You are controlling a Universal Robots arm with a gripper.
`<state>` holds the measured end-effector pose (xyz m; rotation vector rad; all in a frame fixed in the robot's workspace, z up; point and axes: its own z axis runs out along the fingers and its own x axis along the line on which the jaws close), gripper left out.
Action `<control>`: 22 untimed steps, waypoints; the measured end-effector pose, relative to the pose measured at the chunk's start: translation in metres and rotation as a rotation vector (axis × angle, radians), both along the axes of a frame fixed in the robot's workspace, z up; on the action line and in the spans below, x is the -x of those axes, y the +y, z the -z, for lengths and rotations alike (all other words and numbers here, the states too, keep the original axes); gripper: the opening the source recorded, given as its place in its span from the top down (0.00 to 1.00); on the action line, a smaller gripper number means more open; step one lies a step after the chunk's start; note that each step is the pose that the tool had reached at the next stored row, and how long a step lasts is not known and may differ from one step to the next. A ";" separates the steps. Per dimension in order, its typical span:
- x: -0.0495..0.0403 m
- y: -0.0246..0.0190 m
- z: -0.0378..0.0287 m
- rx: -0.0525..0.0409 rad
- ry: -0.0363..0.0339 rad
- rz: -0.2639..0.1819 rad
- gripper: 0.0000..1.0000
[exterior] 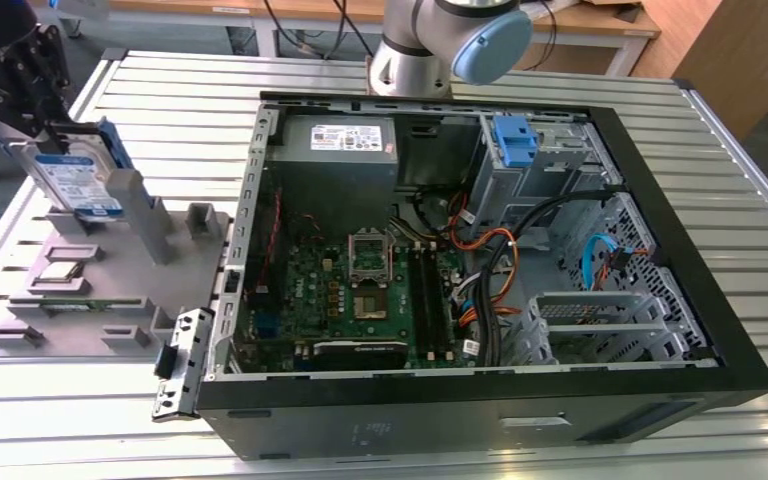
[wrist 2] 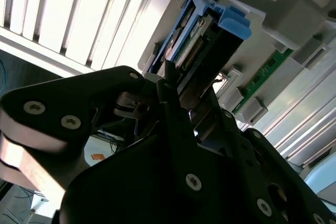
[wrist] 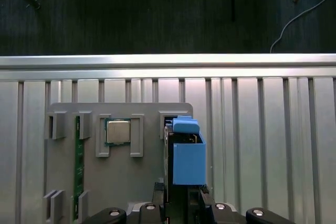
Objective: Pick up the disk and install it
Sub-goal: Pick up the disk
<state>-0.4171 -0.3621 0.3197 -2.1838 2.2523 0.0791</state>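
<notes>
Slatted metal tabletop (exterior: 744,180) carries, nearest, open computer case (exterior: 491,410). At exterior view's left, just beside case: grey fixture plate (exterior: 131,300). Disk (exterior: 77,185) stands upright on edge in plate's slot, blue rails visible in both wrist views (wrist: 189,166) (wrist 2: 205,40). Pincer (exterior: 40,130) straddles disk's upper end; clamped or slack, cannot tell. Arm base (exterior: 418,50) beyond case.

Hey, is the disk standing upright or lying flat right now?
Upright: the disk stands on edge in a slot of the grey holder, its labelled face vertical, beside the open computer case.
</notes>
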 end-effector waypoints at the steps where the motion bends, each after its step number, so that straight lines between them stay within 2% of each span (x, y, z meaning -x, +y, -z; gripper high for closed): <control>1: 0.0000 0.0000 -0.0007 0.0000 0.0000 0.000 0.65; 5: 0.0000 0.0001 -0.0044 0.0000 0.0001 0.000 0.65; 12: 0.0000 0.0000 -0.0200 0.0001 0.0000 0.000 0.65; 17: 0.0000 0.0000 -0.0204 -0.0001 -0.0002 -0.001 0.65; 22: 0.0000 0.0000 -0.0205 0.0001 0.0000 -0.024 0.65</control>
